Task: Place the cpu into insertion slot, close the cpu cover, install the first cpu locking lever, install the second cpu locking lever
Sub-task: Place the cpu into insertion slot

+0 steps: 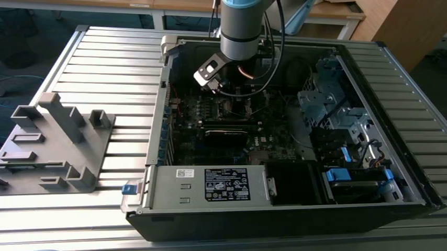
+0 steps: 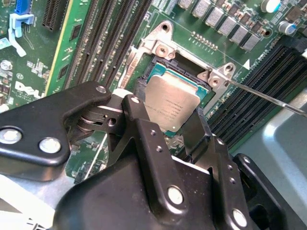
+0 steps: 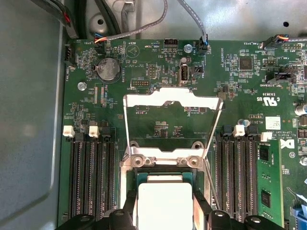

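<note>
In both wrist views the cpu (image 2: 171, 98) (image 3: 164, 201), a small square chip with a pale metal top, sits between my two black fingers (image 2: 139, 125) (image 3: 200, 209). My gripper (image 2: 169, 114) (image 3: 164, 213) is shut on it. The chip hovers at the insertion slot (image 2: 162, 72) (image 3: 164, 177); I cannot tell whether it is seated. The cpu cover (image 3: 172, 98), a thin silver frame, stands swung open beyond the slot. A thin locking lever (image 2: 268, 98) (image 3: 209, 178) sticks out beside the socket. In the exterior view my gripper (image 1: 218, 86) reaches down into the open computer case (image 1: 160, 178).
Black memory slots (image 3: 91, 177) (image 3: 237, 172) flank the socket on both sides. Cables (image 3: 144, 26) run along the case wall. In the exterior view a grey fixture (image 1: 52, 141) stands at the left, with drive bays with blue tabs (image 1: 338, 175) at the right.
</note>
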Tool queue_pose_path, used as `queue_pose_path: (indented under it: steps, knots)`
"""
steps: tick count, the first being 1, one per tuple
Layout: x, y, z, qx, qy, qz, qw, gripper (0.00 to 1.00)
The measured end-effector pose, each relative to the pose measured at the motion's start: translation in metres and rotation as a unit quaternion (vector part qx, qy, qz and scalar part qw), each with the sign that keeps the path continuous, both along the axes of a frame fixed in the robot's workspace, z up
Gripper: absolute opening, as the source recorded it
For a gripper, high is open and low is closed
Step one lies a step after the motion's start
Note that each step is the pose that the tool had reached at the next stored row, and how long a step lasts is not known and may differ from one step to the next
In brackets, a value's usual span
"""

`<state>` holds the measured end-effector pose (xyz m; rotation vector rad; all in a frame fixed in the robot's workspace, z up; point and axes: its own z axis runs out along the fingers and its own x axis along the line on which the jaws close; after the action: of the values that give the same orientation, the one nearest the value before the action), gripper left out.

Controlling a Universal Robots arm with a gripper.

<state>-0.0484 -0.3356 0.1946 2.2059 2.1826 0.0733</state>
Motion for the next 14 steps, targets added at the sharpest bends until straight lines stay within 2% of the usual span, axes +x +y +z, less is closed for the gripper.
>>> queue_pose_path:
  steps: [14]
  knots:
    - [-0.0003, -0.0001, -0.0018, -0.0003, 0.0002, 0.000, 1.00000, 0.54]
